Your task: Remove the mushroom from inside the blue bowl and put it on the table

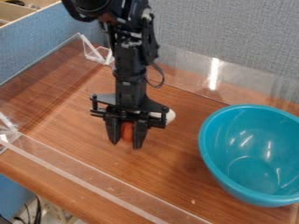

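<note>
Arm upright, gripper point(129, 134) pointing straight down, jaws closed.

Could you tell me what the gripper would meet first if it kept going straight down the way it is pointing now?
Most likely the table. The gripper points straight down, the bare wood is just beneath its fingers, and the blue bowl sits well off to the side.
</note>
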`<action>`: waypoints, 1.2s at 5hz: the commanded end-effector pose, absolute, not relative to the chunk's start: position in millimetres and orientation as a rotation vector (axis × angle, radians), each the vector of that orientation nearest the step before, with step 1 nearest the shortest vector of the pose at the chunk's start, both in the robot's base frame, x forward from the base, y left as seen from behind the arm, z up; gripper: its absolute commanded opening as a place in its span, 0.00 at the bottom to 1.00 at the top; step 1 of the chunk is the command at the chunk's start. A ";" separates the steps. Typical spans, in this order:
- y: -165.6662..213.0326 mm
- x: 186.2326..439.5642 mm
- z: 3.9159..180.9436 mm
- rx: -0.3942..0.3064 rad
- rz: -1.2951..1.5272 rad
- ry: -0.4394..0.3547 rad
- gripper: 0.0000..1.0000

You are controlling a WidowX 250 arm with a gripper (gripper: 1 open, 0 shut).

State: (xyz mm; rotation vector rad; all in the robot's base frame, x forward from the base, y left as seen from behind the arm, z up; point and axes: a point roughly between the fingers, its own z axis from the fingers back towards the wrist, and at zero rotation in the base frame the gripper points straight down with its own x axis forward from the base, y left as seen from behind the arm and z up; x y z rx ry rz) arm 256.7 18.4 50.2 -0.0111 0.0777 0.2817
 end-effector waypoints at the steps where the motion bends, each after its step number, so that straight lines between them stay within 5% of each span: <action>1: 16.9 262.8 56.4 -0.018 0.272 0.051 0.00; 6: 21.4 265.1 56.3 -0.043 0.261 0.057 0.00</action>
